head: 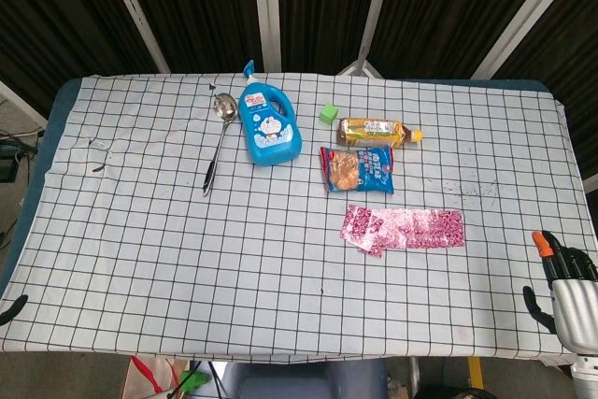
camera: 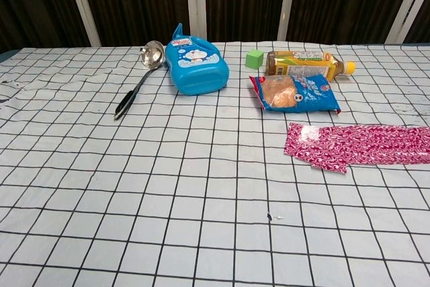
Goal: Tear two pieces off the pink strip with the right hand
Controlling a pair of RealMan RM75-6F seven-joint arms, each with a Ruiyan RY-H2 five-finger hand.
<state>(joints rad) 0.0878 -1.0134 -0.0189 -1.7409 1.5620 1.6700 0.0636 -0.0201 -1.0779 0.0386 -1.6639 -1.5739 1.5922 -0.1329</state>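
Note:
The pink patterned strip (head: pixel 404 228) lies flat on the checked tablecloth, right of centre. Its left end is folded or overlapped at an angle. In the chest view the pink strip (camera: pixel 356 146) runs off the right edge. My right hand (head: pixel 563 287) hangs at the table's front right corner, well right of and nearer than the strip. Its fingers are apart and it holds nothing. A dark curved tip (head: pixel 11 309) at the far left edge may belong to my left hand; how it is posed is hidden. Neither hand shows in the chest view.
Behind the strip lie a blue snack packet (head: pixel 358 169), a tea bottle (head: pixel 378 132) on its side and a small green cube (head: pixel 328 113). Further left are a blue detergent bottle (head: pixel 268 125) and a metal ladle (head: pixel 217 137).

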